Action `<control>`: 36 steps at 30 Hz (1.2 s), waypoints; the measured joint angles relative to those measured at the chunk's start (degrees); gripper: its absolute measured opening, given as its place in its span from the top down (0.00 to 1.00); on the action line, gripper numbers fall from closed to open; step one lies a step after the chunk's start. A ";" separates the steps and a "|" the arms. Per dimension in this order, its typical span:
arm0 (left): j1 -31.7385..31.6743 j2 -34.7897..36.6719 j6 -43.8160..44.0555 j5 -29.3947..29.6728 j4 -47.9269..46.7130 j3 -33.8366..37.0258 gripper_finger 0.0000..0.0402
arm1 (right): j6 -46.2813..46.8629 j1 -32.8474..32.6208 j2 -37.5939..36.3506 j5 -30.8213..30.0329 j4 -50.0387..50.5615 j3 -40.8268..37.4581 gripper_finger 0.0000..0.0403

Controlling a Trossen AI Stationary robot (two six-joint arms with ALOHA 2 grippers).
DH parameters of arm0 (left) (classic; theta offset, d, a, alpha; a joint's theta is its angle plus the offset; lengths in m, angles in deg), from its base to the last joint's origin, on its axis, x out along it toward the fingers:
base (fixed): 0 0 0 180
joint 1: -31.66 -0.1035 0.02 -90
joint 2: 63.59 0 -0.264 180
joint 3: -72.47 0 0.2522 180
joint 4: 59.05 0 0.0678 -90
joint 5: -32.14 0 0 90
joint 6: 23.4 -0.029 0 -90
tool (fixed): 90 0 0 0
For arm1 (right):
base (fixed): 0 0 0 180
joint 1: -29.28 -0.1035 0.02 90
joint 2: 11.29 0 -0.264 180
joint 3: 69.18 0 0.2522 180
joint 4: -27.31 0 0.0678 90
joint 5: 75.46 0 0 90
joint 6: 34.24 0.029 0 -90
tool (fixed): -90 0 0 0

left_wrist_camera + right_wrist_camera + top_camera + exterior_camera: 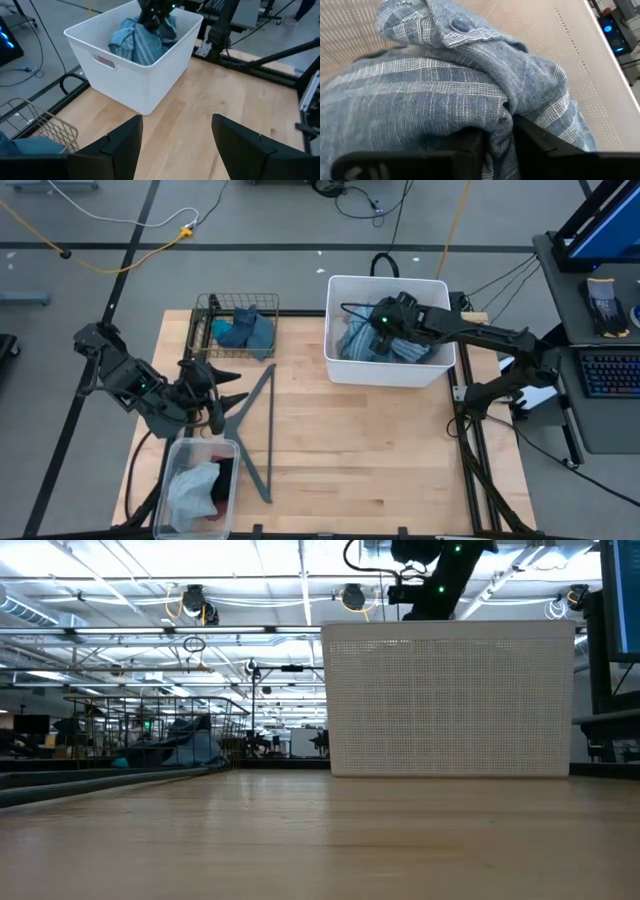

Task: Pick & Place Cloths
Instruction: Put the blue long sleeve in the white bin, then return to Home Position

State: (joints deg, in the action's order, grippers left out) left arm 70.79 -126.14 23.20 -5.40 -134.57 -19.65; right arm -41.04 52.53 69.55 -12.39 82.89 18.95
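Observation:
The large blue striped cloth (365, 345) lies bunched inside the white bin (345, 285), also visible in the left wrist view (137, 42). My right gripper (385, 328) reaches down into the bin and is shut on this cloth (445, 85). My left gripper (215, 395) hovers open over the table's left part, near the grey hanger, touching nothing; its fingers (120, 145) frame bare wood. Teal and dark blue cloths (245, 330) sit in the wire basket. Pale grey-blue, pink and black cloths (195, 485) lie in the clear tub. My right gripper (502, 145) pinches a bunched fold of the blue striped cloth (501, 125) between its two fingers, coming slanting down from above into the bin. Several layers seem gathered in the pinch. The rest of the cloth rests in the bin, slack.
The white bin (450, 700) stands at the table's far right, the wire basket (215, 305) far left, the clear tub (230, 450) near left. The grey hanger (255, 430) lies flat between them. Bare wood (370, 460) spreads over the middle and near right.

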 joint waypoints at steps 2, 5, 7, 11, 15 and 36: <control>0.00 0.27 0.62 -0.09 -0.07 1.35 0.39 | -0.32 0.00 0.60 0.04 -0.07 0.00 0.77; 0.02 1.82 2.82 -0.48 1.03 5.08 0.39 | -0.36 0.00 0.72 0.05 -0.04 0.00 0.71; 0.02 3.46 3.50 -0.56 3.49 8.33 0.39 | -0.61 0.00 0.36 0.04 -0.27 0.00 0.66; 0.02 7.71 3.30 -1.19 9.59 15.44 0.39 | -2.22 0.00 -0.99 0.02 -0.58 0.00 0.56; 0.00 12.77 1.59 -1.17 16.63 22.64 0.39 | -2.48 -0.12 -2.86 0.00 -0.69 0.00 0.47; -12.59 21.18 -13.75 -19.46 47.02 43.97 0.39 | 10.68 -13.40 -24.87 26.44 -3.50 -0.04 0.40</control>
State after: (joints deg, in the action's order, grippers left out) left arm 58.21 -104.96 9.45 -24.86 -87.55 24.32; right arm -30.36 39.13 44.68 14.04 79.39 18.91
